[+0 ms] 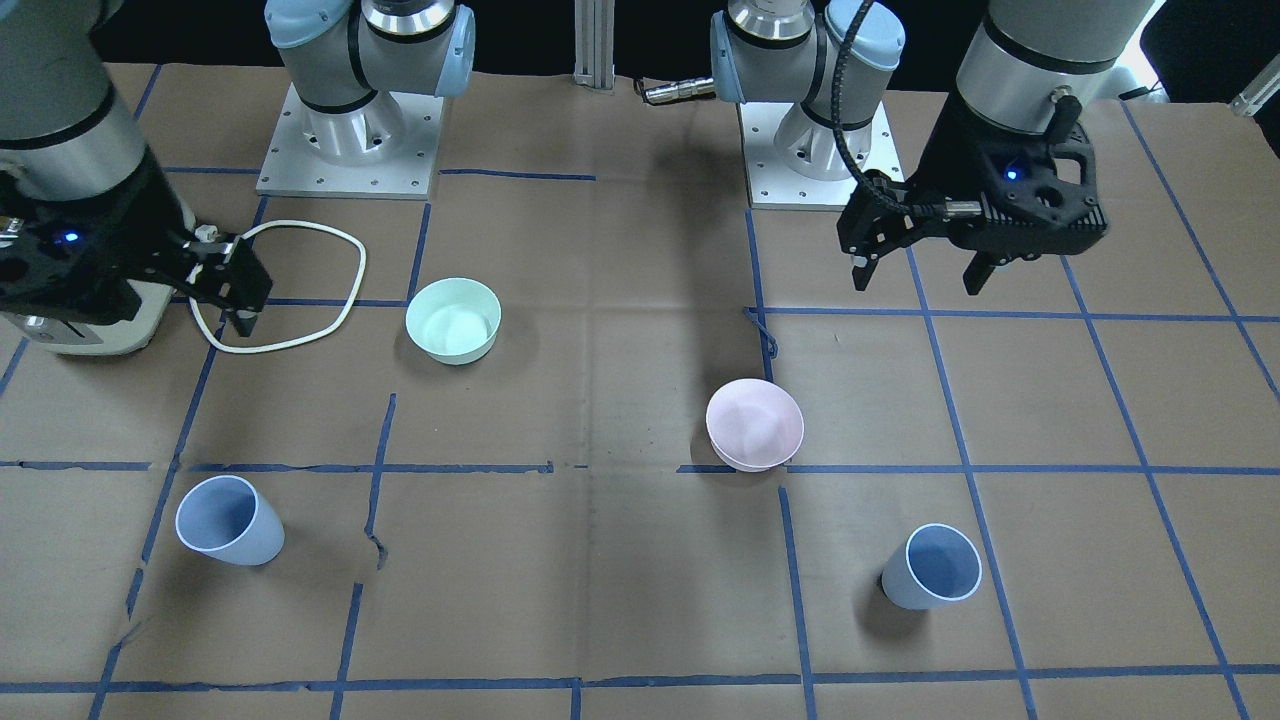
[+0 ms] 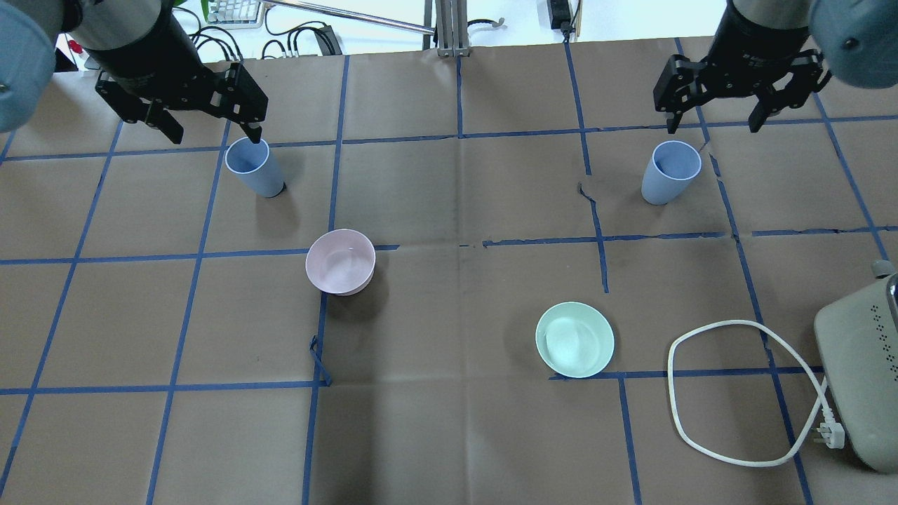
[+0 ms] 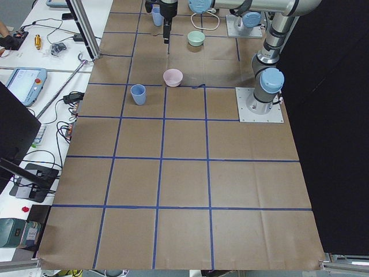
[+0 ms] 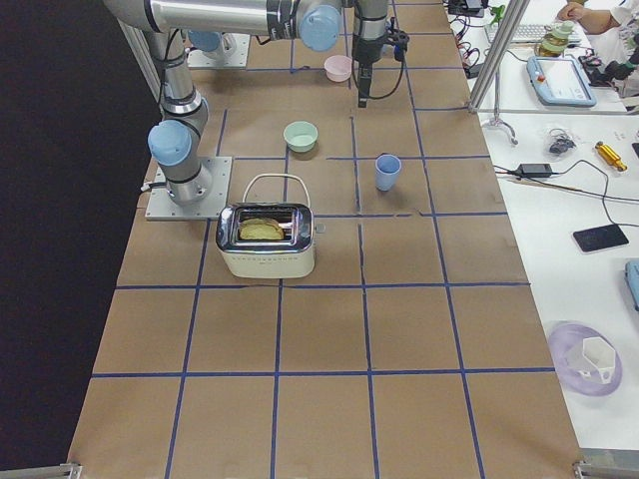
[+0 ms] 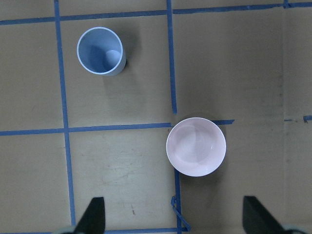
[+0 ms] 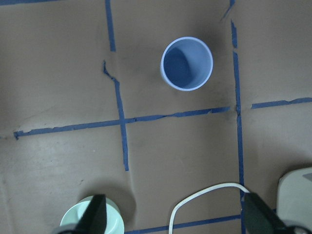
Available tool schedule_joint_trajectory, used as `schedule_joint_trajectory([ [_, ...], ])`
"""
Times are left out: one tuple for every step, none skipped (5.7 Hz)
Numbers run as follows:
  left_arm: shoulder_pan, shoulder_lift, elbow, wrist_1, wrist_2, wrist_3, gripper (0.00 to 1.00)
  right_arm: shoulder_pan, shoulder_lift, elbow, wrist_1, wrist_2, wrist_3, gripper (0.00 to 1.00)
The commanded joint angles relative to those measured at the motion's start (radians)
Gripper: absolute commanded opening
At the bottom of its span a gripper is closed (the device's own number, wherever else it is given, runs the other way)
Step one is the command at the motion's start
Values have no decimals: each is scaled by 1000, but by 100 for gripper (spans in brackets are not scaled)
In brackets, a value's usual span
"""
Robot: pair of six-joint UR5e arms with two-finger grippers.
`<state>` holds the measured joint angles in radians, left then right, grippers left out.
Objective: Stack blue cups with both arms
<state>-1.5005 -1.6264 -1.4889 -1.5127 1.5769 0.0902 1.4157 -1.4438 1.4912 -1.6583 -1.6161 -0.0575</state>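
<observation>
Desk point(image 2: 449, 435): I see brown paper with blue tape lines that make squares.
Left gripper point(image 2: 210, 133): It hangs high over the desk on the robot's left side. Its 2 fingers are spread wide. It holds nothing.
Right gripper point(image 2: 713, 126): It hangs high on the robot's right side. Its 2 fingers are spread wide too, and it holds nothing.
Left blue cup point(image 2: 254, 168): It stands with its mouth up on the robot's left side, toward the far edge of the desk. It is not between the fingers.
Right blue cup point(image 2: 670, 172): It stands with its mouth up on the robot's right side, also toward the far edge. Nothing touches it.
Both cups: The 2 are well apart and not stacked.
Pink bowl point(image 2: 340, 261): It sits near the left blue cup, a bit closer to the robot's edge.
Green bowl point(image 2: 574, 339): It sits on the right side, closer to the robot's edge than the pink bowl.
Toaster point(image 2: 859, 379): It stands on the right side, near the robot's edge. I see bread in it.
White cord point(image 2: 701, 330): It lies in a loop between the green bowl and the toaster.
</observation>
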Motion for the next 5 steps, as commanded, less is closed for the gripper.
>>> schedule_joint_trajectory([
  [45, -134, 6, 174, -6, 20, 99, -104, 153, -110, -75, 62, -179, 100],
  [46, -206, 6, 260, -5, 92, 99, -106, 230, -149, -133, 62, -214, 100],
  [46, -245, 4, 302, -5, 124, 99, -106, 282, -138, -200, 64, -228, 99],
  [48, -304, -13, 381, -3, 179, 99, -106, 324, -108, -213, 65, -248, 99],
  [45, -364, -22, 432, -2, 196, 99, -106, 332, -23, -301, 65, -246, 99],
])
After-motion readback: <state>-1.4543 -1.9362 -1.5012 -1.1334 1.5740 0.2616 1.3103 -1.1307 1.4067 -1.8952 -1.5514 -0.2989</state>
